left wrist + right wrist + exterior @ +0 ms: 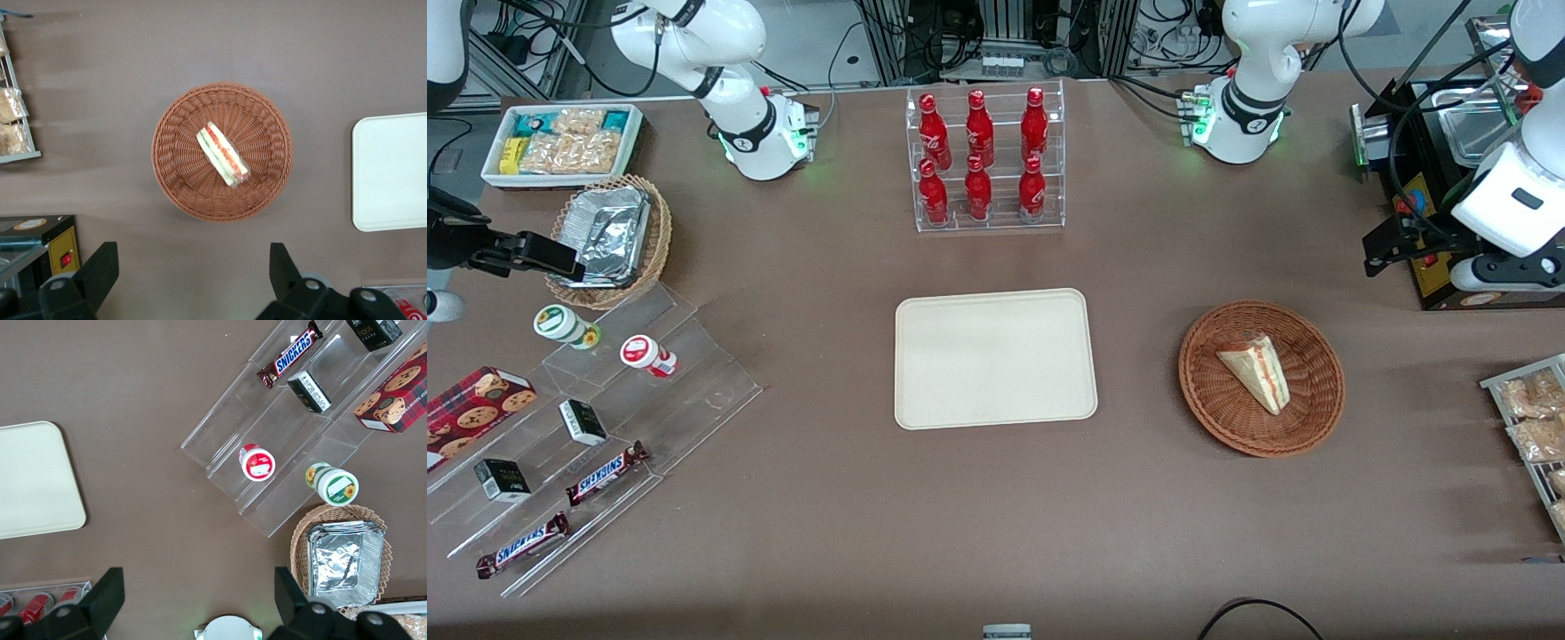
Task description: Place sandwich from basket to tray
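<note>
Tool hovers wide open, high above the basket; descend straight, straddling the sandwich across its eleven-to-five-o'clock length.

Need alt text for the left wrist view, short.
Seen from above, a triangular sandwich lies in a round reddish-brown wicker basket on a brown table. The left gripper hangs high above the basket, jaws wide open and holding nothing. The cream tray sits apart from the basket, with nothing on the part shown.
</note>
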